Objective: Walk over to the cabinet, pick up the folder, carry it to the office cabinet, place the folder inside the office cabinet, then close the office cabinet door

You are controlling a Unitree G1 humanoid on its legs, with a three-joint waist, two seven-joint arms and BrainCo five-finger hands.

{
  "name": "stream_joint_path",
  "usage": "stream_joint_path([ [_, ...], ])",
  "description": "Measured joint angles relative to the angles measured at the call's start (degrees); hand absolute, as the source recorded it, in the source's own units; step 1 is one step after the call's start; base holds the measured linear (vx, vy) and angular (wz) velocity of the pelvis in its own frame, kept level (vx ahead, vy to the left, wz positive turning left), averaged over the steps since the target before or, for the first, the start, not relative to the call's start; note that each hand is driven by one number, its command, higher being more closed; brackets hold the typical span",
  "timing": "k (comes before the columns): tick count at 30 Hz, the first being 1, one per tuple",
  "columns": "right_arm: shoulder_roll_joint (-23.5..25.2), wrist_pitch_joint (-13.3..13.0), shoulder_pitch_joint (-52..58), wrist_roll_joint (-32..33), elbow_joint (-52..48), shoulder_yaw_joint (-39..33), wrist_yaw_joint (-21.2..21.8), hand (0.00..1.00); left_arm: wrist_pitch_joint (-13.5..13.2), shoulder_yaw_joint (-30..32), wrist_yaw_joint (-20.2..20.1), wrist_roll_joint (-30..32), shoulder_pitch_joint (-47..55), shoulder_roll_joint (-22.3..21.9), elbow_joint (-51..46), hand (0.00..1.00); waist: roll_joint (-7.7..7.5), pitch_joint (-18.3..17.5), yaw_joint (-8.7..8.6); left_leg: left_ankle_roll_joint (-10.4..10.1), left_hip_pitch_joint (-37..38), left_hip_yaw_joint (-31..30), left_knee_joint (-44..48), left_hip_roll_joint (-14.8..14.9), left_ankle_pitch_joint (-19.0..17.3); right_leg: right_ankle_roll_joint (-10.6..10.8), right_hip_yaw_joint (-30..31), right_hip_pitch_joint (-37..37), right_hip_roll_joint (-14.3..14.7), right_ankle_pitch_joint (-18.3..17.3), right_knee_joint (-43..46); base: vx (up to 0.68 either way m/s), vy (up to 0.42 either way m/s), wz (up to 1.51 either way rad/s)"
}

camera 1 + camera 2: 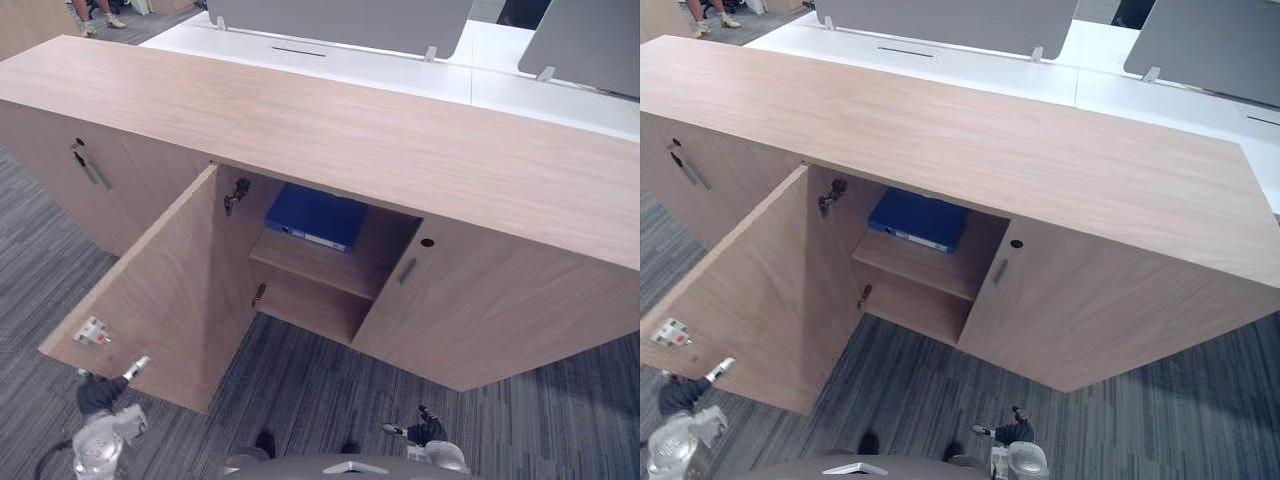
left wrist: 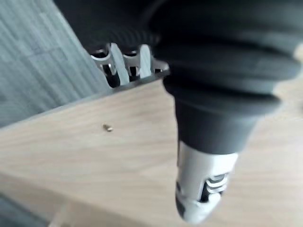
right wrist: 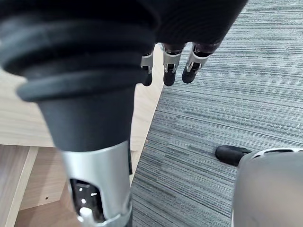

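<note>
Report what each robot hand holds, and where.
The blue folder lies on the shelf, unheld. The right robot hand is open, empty. The left robot hand is at the edge of the open door; grip cannot be told.

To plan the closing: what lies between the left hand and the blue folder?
The open wooden cabinet door stands between left hand and blue folder, in the left eye view.

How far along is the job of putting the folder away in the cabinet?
Done: the blue ring-binder folder lies on the upper shelf inside the light wooden office cabinet. In hand: the left hand is at the outer edge of the open wooden door; the right hand hangs empty. Left: swinging that door shut.
</note>
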Motion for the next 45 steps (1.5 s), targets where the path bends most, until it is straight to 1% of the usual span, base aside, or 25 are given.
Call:
stream_joint_path([
  [4,0.1,0.0,1.8,-0.1,-3.4,0.2,0.1,0.00,1.1,-5.5,-3.0,0.0,4.1,-1.9,-1.6,0.00,0.23,0.0,0.06,0.0,0.2,1.1,0.0,-0.1,0.1,0.1,1.8,-0.4,0.0,0.2,-0.1,-0.05,0.007,-0.13],
  [5,0.1,-0.1,2.0,-0.1,-3.9,0.3,0.1,0.00,1.1,-6.1,-3.1,0.0,4.7,-2.3,-2.0,0.00,0.30,-0.1,0.06,0.0,0.2,1.4,0.0,-0.1,0.1,0.2,2.1,-0.5,0.0,0.2,-0.2,-0.07,0.010,-0.22],
  [7,0.1,0.0,2.2,-0.1,-5.4,1.4,0.1,0.00,1.3,-8.8,-4.6,0.0,5.1,-2.8,-2.2,0.00,0.72,-0.1,-0.07,-0.1,0.3,2.1,0.0,-0.1,0.2,0.5,3.3,-0.7,0.1,0.4,-0.4,-0.07,0.013,-0.17],
  [8,0.1,0.0,2.5,-0.1,-5.9,1.7,0.1,0.00,1.3,-9.5,-5.4,0.1,5.1,-2.8,-2.2,0.00,0.81,-0.2,-0.28,-0.1,0.5,2.3,0.0,-0.1,0.2,0.5,3.6,-0.7,0.1,0.5,-0.5,-0.05,0.026,-0.20],
  [10,0.6,0.0,2.7,-0.1,-7.0,2.6,0.6,0.00,1.6,-13.4,-7.2,0.1,5.0,-3.0,-2.2,0.00,1.27,-0.8,-1.40,0.0,0.9,3.5,0.0,-0.1,0.1,0.7,5.8,-1.1,0.1,0.8,-0.6,-0.04,0.038,-0.33],
  [11,0.7,0.0,3.0,-0.2,-7.7,2.7,0.6,0.00,1.6,-14.7,-8.1,0.1,4.9,-3.1,-2.2,0.00,1.44,-0.9,-1.55,0.1,0.9,3.9,0.0,-0.1,0.0,0.7,6.3,-1.2,0.2,1.0,-0.7,-0.02,0.036,-0.36],
  [12,0.8,-0.1,3.3,-0.2,-8.3,3.1,0.6,0.00,1.6,-17.5,-9.5,0.2,4.9,-3.4,-2.2,0.00,1.65,-1.1,-2.10,0.1,1.0,4.7,0.0,-0.2,-0.1,0.8,7.1,-1.3,0.2,1.4,-1.0,-0.01,0.028,-0.29],
  [14,1.0,-0.1,3.4,-1.6,-8.3,4.3,0.6,0.00,2.0,-20.3,-10.7,0.8,4.0,-4.8,-2.2,0.00,1.78,-1.2,-2.63,0.1,1.1,6.0,0.0,-0.1,-0.2,0.8,8.5,-1.8,0.5,1.9,-1.3,-0.03,0.019,-0.35],
  [16,1.6,-0.1,3.5,-2.2,-8.4,5.0,0.6,0.00,2.6,-22.3,-11.2,1.4,2.4,-5.1,-2.0,0.00,1.75,-1.2,-2.84,0.0,1.2,6.9,0.0,0.1,-0.2,0.7,9.5,-2.0,0.8,2.3,-1.5,-0.03,-0.004,-0.36],
  [17,1.8,0.0,3.7,-2.3,-9.6,5.2,0.6,0.00,2.7,-23.8,-11.7,1.5,0.7,-5.3,-2.0,0.00,1.75,-1.2,-3.40,-0.1,1.7,8.0,0.0,0.4,-0.4,0.6,10.5,-2.1,1.1,2.6,-1.8,-0.01,-0.015,-0.37],
  [20,1.8,-0.1,4.0,-2.3,-10.8,6.4,0.6,0.00,2.7,-24.9,-11.7,2.5,-2.6,-5.7,-2.0,0.00,1.78,-1.7,-4.41,-0.4,2.1,9.5,0.0,0.8,-0.9,0.5,12.0,-2.2,1.7,2.9,-2.1,-0.02,-0.021,-0.35],
  [23,1.7,-0.1,4.2,-2.3,-10.8,6.8,0.6,0.00,2.7,-25.9,-10.9,3.6,-7.4,-5.8,-1.7,0.00,2.07,-2.3,-5.46,-0.7,1.9,11.1,0.0,1.2,-1.4,0.4,13.4,-3.1,2.2,3.4,-2.9,0.03,-0.020,-0.31],
  [25,1.6,-0.1,4.0,-2.3,-10.8,6.8,0.5,0.00,2.7,-26.6,-9.8,4.7,-11.0,-5.9,-0.3,0.00,2.34,-2.4,-6.17,-0.9,1.9,12.2,0.4,1.4,-1.7,0.5,14.3,-3.3,2.6,4.3,-3.5,0.10,-0.006,-0.25],
  [26,1.6,-0.1,4.0,-2.3,-10.8,6.8,0.5,0.00,2.7,-26.6,-9.6,4.7,-12.0,-5.9,0.5,0.00,2.37,-2.4,-6.26,-0.9,2.0,12.4,0.4,1.5,-1.9,0.4,14.5,-3.3,2.7,4.6,-3.7,0.07,-0.001,-0.19],
  [28,1.6,0.0,4.0,-2.3,-10.7,6.9,0.5,0.00,2.8,-26.5,-7.6,5.9,-15.4,-5.7,3.3,0.00,2.41,-2.5,-7.31,-1.0,1.9,12.7,0.4,1.7,-2.1,0.2,14.9,-3.3,3.0,5.1,-4.3,0.06,-0.001,-0.10],
  [32,1.3,0.1,3.7,-2.3,-10.2,7.0,0.5,0.00,3.1,-26.5,-5.3,6.3,-18.7,-5.0,5.7,0.00,2.51,-2.5,-7.80,-0.9,1.8,14.1,0.4,1.8,-2.6,0.1,15.7,-3.8,3.2,5.2,-5.0,0.05,0.006,-0.17],
  [36,1.1,0.4,2.9,-2.2,-9.5,7.0,0.4,0.00,3.2,-26.5,-3.7,6.9,-22.8,-3.9,9.2,0.00,2.43,-2.6,-9.10,-0.8,1.7,14.6,0.4,1.7,-3.1,0.2,15.8,-3.9,3.1,5.3,-5.3,0.02,0.006,-0.06],
  [40,1.1,1.1,1.8,-2.0,-7.6,6.7,-0.2,0.00,3.2,-26.5,-3.6,6.9,-23.6,-3.3,10.3,0.00,2.01,-3.0,-9.34,-0.7,1.8,15.7,0.4,1.5,-3.6,0.4,16.9,-4.0,3.1,5.7,-5.8,-0.02,0.003,-0.14],
  [45,1.1,1.2,1.7,-1.6,-7.1,6.1,-0.2,0.00,3.4,-26.5,-3.8,6.9,-23.4,-3.4,12.2,0.00,1.64,-3.5,-9.73,-0.6,1.8,15.7,0.4,1.2,-3.6,0.6,16.8,-3.7,2.7,6.0,-6.4,-0.04,-0.008,-0.01],
])
